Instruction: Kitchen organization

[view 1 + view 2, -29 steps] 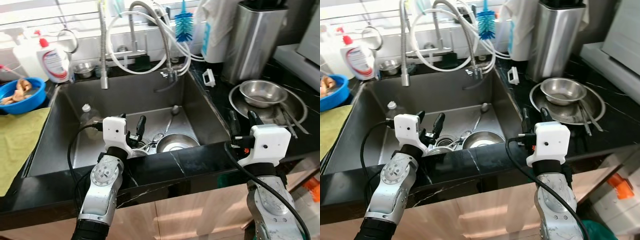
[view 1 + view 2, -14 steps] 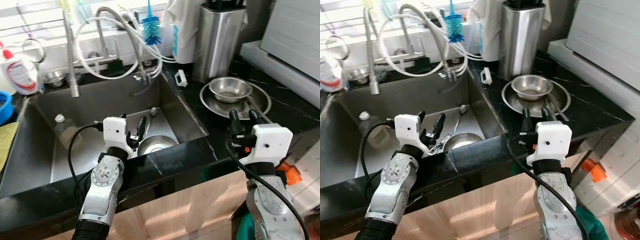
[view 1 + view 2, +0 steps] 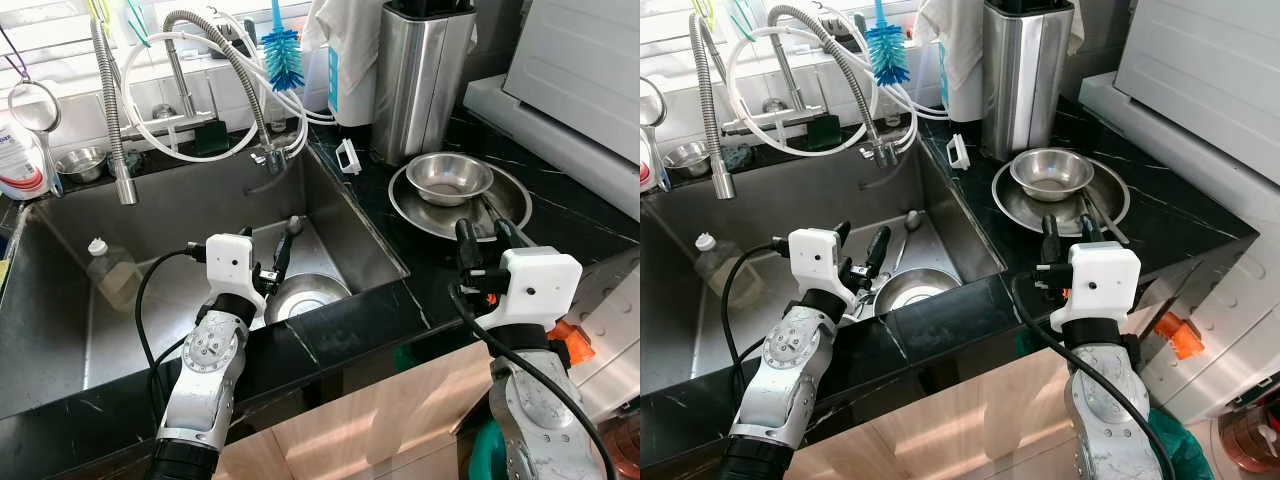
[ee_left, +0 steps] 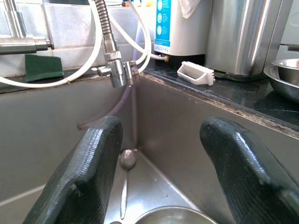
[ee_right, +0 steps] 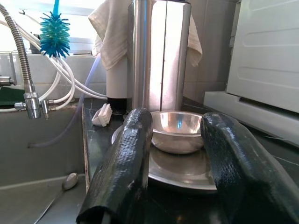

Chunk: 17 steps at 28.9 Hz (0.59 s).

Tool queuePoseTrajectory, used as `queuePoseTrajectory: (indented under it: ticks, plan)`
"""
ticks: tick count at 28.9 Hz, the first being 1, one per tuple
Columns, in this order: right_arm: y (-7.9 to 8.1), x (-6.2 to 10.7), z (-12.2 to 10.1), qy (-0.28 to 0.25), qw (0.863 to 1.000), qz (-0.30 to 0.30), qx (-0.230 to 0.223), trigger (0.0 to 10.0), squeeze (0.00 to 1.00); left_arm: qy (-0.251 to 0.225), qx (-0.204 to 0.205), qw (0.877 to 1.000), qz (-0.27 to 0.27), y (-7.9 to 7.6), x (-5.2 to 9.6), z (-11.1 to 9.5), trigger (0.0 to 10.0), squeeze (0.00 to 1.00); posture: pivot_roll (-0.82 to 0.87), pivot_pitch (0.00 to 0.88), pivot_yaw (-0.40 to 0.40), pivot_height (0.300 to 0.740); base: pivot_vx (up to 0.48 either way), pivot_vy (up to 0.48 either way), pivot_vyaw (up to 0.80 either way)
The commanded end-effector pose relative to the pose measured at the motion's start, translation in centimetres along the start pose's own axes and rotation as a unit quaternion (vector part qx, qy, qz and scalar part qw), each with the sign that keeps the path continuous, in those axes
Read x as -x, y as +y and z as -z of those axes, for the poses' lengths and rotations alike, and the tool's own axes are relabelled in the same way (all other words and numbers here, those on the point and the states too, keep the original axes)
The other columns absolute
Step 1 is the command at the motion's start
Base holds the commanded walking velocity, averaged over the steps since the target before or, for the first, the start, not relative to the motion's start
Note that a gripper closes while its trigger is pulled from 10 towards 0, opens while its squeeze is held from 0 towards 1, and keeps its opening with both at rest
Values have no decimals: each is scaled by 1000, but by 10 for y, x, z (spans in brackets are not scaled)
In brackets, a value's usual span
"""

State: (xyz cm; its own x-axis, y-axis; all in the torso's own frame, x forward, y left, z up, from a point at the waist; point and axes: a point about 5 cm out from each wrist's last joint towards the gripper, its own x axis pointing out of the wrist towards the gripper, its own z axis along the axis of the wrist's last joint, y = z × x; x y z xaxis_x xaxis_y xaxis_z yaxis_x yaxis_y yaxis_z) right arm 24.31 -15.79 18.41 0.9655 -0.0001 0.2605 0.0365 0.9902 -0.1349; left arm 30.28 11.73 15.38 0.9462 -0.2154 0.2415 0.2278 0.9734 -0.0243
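A steel bowl [image 3: 305, 297] lies in the bottom of the sink [image 3: 60, 230], with a long spoon [image 3: 290, 226] beyond it. My left gripper [image 3: 265, 250] hangs open over the sink's front edge, just above that bowl, with nothing between its fingers [image 4: 88, 177]. A second steel bowl [image 3: 454, 178] sits on a round steel plate [image 3: 505, 205] on the black counter to the right. My right gripper [image 3: 484, 240] stands open over the counter's front edge, a little short of the plate. In the right wrist view that bowl [image 5: 176, 130] shows between the fingers [image 5: 124, 172], farther off.
A plastic bottle [image 3: 108, 270] lies in the sink at the left. Faucet hoses [image 3: 190, 60], a blue brush [image 3: 283, 45], a green sponge [image 3: 212, 140] and a white scrubber [image 3: 349, 157] line the back. A tall steel canister [image 3: 420, 75] and a white appliance [image 3: 580, 70] stand at the right.
The whole picture has slid leftward, so the camera has turned to the right. Both arms have turned with it and both grippers stay open.
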Motion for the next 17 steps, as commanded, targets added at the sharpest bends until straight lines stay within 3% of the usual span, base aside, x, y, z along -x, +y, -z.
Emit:
queuePoseTrajectory:
  ticks: [1,4,15,17]
  plan:
    - [4,-1,0,2,1000,-7,-2,10000,0,-2,0,1000,-1,2,0,-1,10000,0,-143,0,73,740,0,0,-656]
    - [4,-1,0,1,1000,-7,0,10000,0,-2,0,1000,-1,2,0,-1,10000,0,-142,0,72,740,0,0,-654]
    - [-3,5,2,4,1000,19,3,10000,0,-2,0,1000,-1,2,0,-1,10000,0,-144,0,73,740,0,0,0]
    - [-10,10,6,16,999,49,8,10000,0,-1,0,1000,0,2,-1,-1,10000,0,-146,0,74,740,0,0,0]
